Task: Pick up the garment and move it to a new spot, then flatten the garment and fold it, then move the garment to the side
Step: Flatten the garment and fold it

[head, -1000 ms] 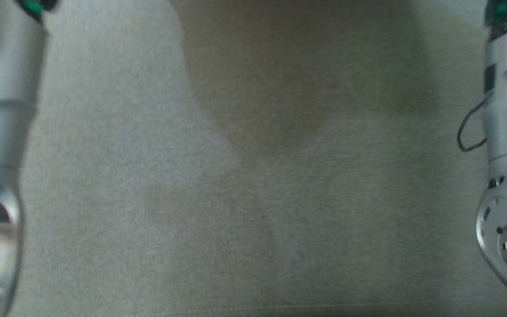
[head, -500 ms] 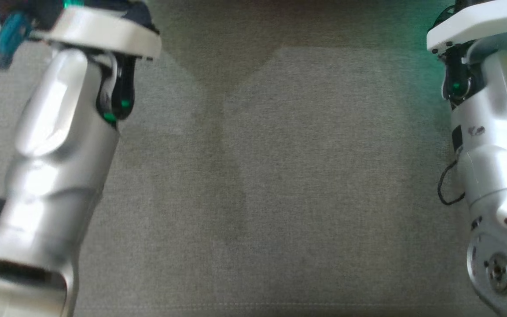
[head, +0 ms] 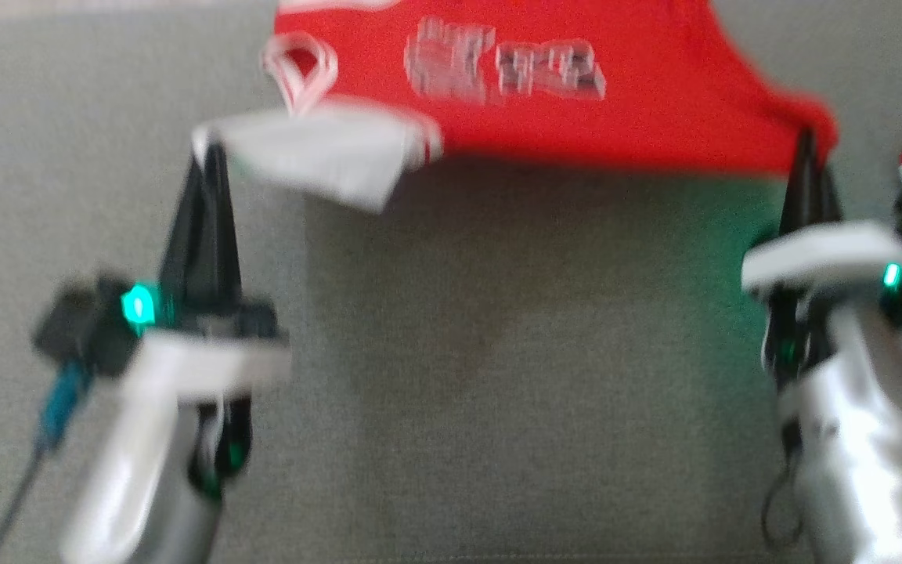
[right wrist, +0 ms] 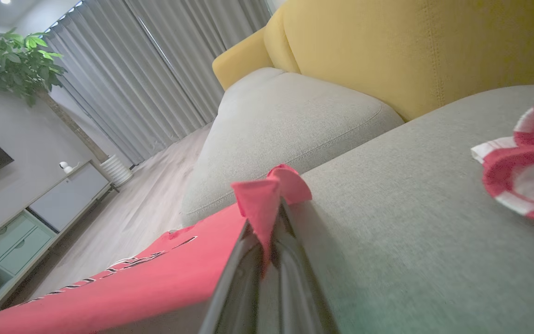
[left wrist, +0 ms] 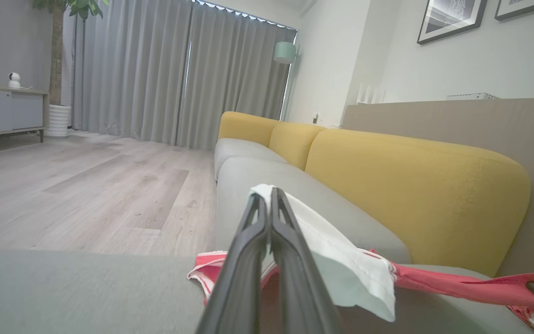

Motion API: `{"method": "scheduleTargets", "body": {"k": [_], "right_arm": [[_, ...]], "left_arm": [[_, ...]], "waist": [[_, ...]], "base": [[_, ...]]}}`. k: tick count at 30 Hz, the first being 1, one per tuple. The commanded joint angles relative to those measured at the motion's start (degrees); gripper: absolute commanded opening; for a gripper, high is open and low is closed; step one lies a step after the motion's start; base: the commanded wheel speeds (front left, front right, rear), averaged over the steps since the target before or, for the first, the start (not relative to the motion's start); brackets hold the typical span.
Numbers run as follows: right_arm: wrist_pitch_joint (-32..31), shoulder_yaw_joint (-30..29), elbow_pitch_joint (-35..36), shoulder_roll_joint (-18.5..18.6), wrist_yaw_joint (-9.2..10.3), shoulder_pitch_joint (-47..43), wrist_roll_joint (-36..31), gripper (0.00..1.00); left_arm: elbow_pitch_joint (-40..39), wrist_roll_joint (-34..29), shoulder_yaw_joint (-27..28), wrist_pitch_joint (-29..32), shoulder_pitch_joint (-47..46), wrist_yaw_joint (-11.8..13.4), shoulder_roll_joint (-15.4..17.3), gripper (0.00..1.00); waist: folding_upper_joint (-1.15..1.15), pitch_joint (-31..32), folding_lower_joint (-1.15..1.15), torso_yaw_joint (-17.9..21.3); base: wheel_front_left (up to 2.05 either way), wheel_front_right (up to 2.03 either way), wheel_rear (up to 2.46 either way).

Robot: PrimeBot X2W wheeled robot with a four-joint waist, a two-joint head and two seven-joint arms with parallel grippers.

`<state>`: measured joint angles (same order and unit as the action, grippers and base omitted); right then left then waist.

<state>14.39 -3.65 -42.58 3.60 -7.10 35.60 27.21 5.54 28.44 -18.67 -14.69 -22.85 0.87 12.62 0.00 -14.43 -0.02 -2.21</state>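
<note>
The garment is a red shirt with pale lettering and a white sleeve part, stretched above the grey sofa seat at the top of the head view. My left gripper is shut on the white edge, fingers pointing up the head view. My right gripper is shut on the red corner at the far right. In the right wrist view the red cloth stretches away to the left, lifted off the seat.
The grey sofa seat spreads under both arms. A red-and-white striped cloth lies on the seat to the right of my right gripper. Yellow back cushions stand behind. Wooden floor lies beyond the sofa's edge.
My arms have come down and drawn back, so both grippers and the red garment stretched between them now show at the top; earlier frames showed forearms over bare seat.
</note>
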Motion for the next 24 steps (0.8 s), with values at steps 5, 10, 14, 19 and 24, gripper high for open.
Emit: {"method": "scheduleTargets", "body": {"k": [5,10,14,19,24], "right_arm": [[0.6,3.4,7.7,-0.7,-0.39,-10.2,2.0,0.00],[0.6,4.1,14.4,-0.7,-0.39,-21.1,2.8,0.00],[0.0,3.9,19.0,-0.7,-0.39,-28.9,3.2,0.00],[-3.8,2.9,24.1,-0.7,-0.39,-35.6,2.6,0.00],[-6.5,2.4,24.0,-0.7,-0.39,-35.6,1.8,0.00]], "left_arm": [[-9.0,-0.8,1.7,0.1,12.0,3.3,2.5,0.00],[-16.2,-0.8,0.6,1.9,23.4,6.8,2.9,0.00],[-21.0,-0.6,-0.1,3.7,29.6,8.8,3.4,0.00],[-22.4,-0.5,-1.2,4.9,33.9,9.7,4.0,0.00],[-19.3,0.2,-2.3,5.3,32.4,8.5,3.4,0.00]], "waist": [[0.00,9.3,0.02,0.0],[0.00,14.2,0.02,-0.1],[0.00,16.0,0.02,0.0],[0.00,16.2,0.02,0.6],[0.00,15.4,0.02,0.6]], "base": [[0.00,0.00,0.00],[0.00,0.00,0.00],[0.00,0.00,0.00],[0.00,0.00,0.00],[0.00,0.00,0.00]]}}
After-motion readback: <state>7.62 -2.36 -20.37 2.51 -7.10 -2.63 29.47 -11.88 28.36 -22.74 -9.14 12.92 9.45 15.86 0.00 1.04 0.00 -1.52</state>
